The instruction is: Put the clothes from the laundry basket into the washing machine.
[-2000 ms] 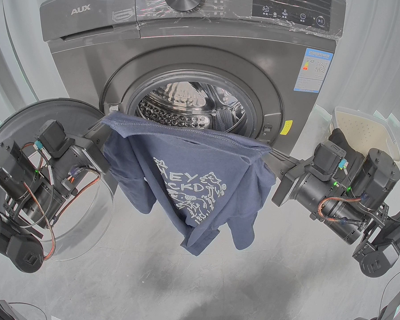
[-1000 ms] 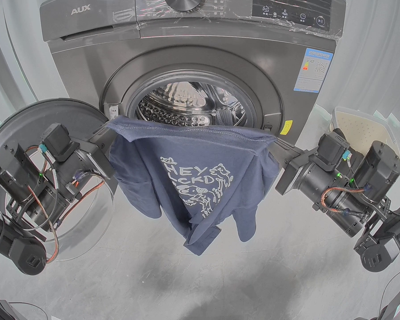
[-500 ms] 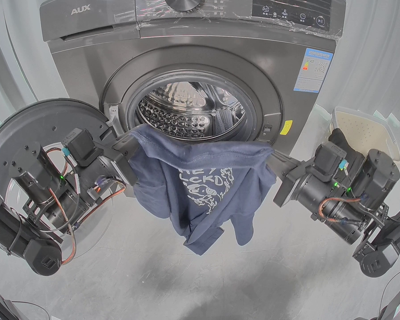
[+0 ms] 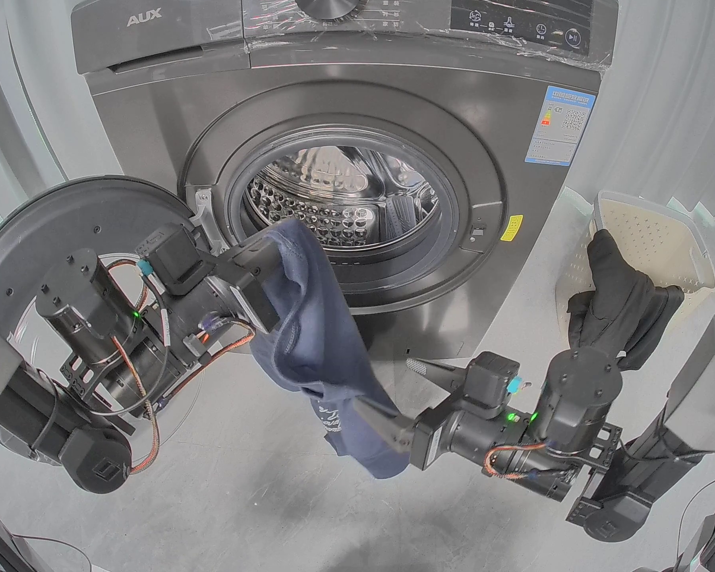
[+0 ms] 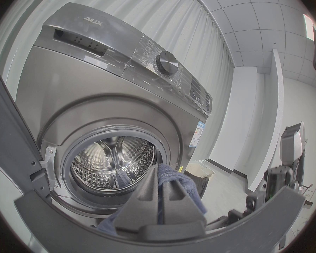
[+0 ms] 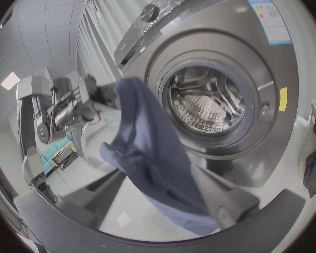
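A navy T-shirt (image 4: 318, 343) hangs from my left gripper (image 4: 274, 260), which is shut on its upper edge just in front of the lower left rim of the washing machine's drum opening (image 4: 342, 192). In the left wrist view the fingers (image 5: 144, 197) pinch the navy cloth (image 5: 175, 180). My right gripper (image 4: 383, 383) is low, in front of the washer, and open. The shirt's lower part (image 6: 147, 141) hangs between its spread fingers (image 6: 221, 201). The white laundry basket (image 4: 667, 240) stands at the right with a black garment (image 4: 620, 303) draped over its rim.
The washer door (image 4: 71, 224) stands swung open at the left, behind my left arm. The grey washer front (image 4: 469, 121) rises just behind the shirt. Bare grey floor (image 4: 238, 486) lies in front of the machine.
My right gripper has let go of the shirt and dropped low toward the centre. My left gripper moved right toward the drum opening. The shirt, earlier stretched between both, now hangs from the left alone.
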### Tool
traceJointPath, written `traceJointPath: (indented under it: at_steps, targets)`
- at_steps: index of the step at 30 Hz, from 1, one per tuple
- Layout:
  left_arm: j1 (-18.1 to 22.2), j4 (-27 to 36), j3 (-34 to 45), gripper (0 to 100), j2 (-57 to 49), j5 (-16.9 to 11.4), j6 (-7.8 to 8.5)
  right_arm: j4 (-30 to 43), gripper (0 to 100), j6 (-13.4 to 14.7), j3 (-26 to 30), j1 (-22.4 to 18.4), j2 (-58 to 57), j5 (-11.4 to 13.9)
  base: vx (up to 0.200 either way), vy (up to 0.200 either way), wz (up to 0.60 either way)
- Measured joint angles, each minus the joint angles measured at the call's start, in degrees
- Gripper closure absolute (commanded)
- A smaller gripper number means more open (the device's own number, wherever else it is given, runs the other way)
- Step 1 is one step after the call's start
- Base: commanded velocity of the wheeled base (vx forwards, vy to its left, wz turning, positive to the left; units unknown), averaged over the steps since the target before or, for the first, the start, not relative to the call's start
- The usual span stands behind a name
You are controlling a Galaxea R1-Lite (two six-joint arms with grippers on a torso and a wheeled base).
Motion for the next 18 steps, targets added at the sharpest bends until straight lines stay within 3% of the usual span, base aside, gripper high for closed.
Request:
traceJointPath:
  at_steps: [8,18]
  targets:
    - [-0.2,0.0,-0.5,100,-1.7,0.0,-0.57,0.0,0,0.3,-0.1,1.2,5.6,0.0,0.0,0.0,0.0]
    - [-1.0,0.0,-0.3,100,-4.2,-0.4,-0.71,0.3,0,0.1,-7.9,-0.1,10.7,-0.2,0.0,0.0,0.0]
